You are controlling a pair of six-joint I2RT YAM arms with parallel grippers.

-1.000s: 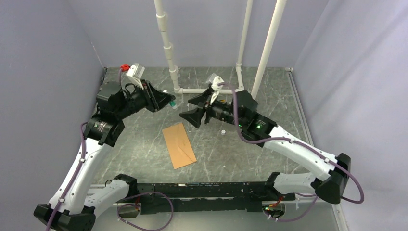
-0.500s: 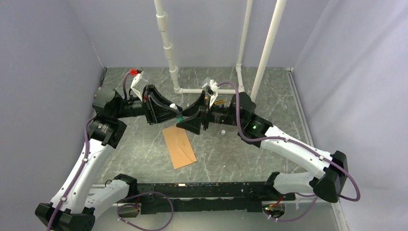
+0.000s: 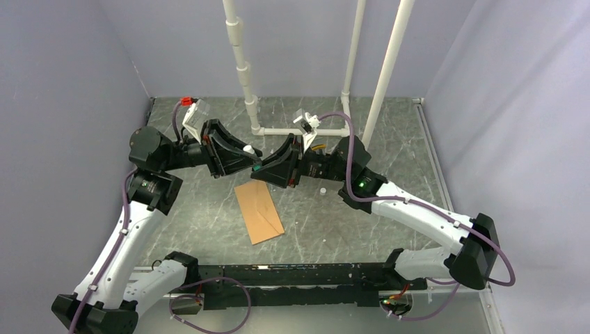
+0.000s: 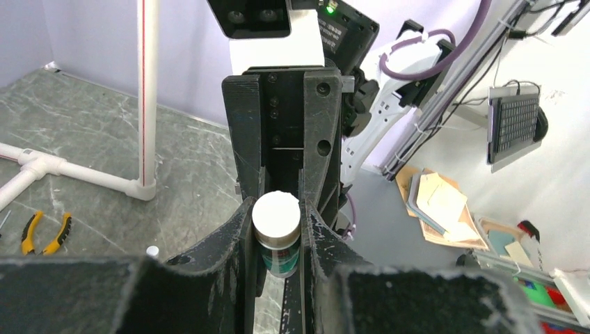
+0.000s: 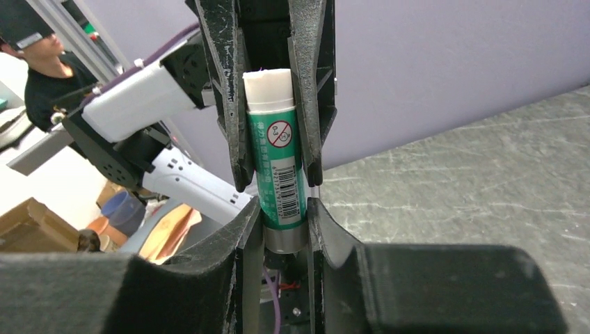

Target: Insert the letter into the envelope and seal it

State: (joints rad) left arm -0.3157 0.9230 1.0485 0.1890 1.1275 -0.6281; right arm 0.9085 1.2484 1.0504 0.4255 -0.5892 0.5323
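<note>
Left of centre in the overhead view, the left hand [image 4: 276, 221] reaches in from the left and is clamped on the white-capped end of a green glue stick [image 5: 282, 160], which is held in the air above the desk [image 3: 389, 139]. Below the stick, at lower centre, the kraft-brown envelope [image 3: 259, 210] lies flat on the desk, set diagonally. Just right of the stick, the right hand [image 5: 285, 209] meets the left one tip to tip, its fingers pressed onto the stick's grey base. A small white cap [image 3: 322, 189] sits on the desk farther right.
</note>
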